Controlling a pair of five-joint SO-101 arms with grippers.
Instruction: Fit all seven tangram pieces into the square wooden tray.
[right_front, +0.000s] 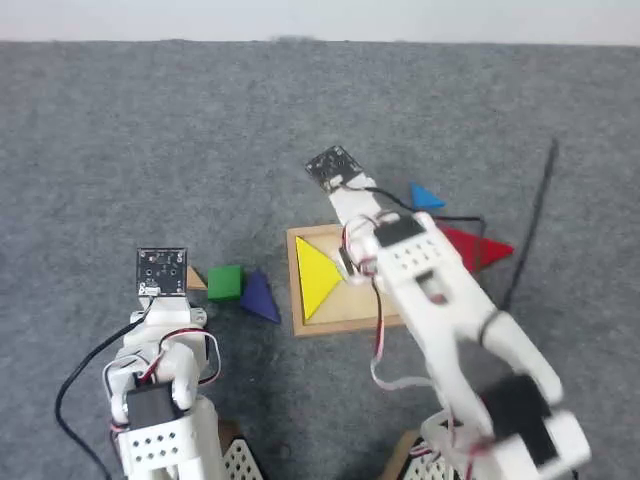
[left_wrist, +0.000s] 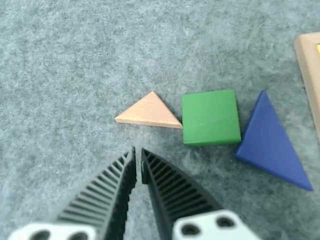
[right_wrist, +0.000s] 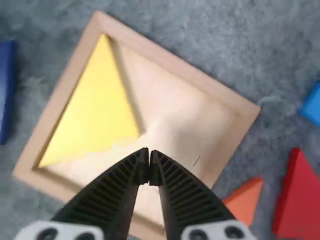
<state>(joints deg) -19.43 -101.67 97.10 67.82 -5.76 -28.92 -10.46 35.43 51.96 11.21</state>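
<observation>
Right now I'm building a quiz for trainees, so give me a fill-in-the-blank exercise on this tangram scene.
The yellow triangle lies ____ the wooden tray.
The green square sits ____ the tan triangle and the blue triangle.
The left end effector is ____, gripping nothing.
Missing words: inside; between; shut.

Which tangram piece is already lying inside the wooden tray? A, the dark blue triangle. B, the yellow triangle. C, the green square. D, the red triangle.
B: the yellow triangle lies flat inside the wooden tray, along one side of its rim.
</observation>
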